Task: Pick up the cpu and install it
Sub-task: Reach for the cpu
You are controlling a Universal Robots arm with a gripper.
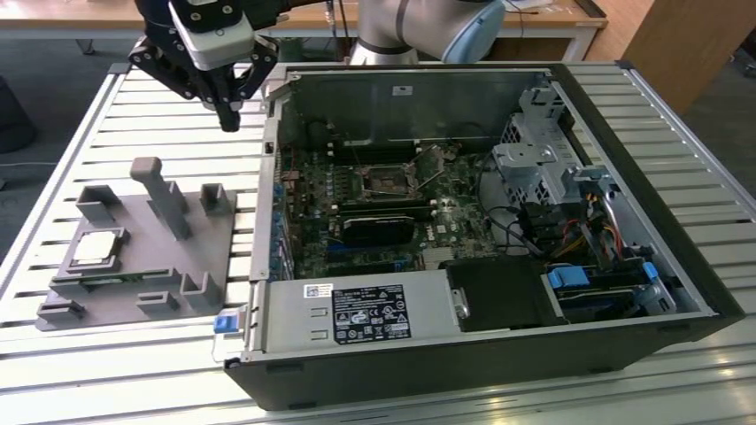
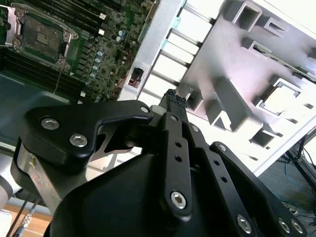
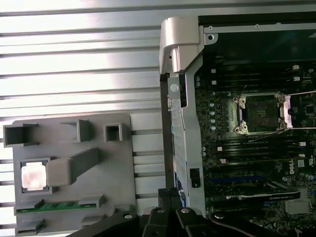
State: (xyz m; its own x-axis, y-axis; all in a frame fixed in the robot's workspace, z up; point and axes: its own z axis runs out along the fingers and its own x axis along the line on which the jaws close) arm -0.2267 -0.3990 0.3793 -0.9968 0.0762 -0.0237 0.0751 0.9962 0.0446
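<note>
Currently cpu (image 1: 97, 249) lies flat in pocket of grey fixture tray (image 1: 112, 312), exterior view's left, green memory stick (image 1: 112, 282) just beside it. Risk I see: tall post (image 1: 162, 190) stands near chip and could clip a finger on descent. Gripper (image 1: 228, 119) hovers over slatted table (image 1: 142, 124), between tray and computer case (image 1: 473, 372), fingers pinched together on nothing, well apart from chip. Open room above tray. Case side wall (image 1: 269, 177) is the edge to clear; a carried chip could catch there. Socket (image 1: 384, 181) looks open and empty; a tilted drop may bend pins, I judge.
</note>
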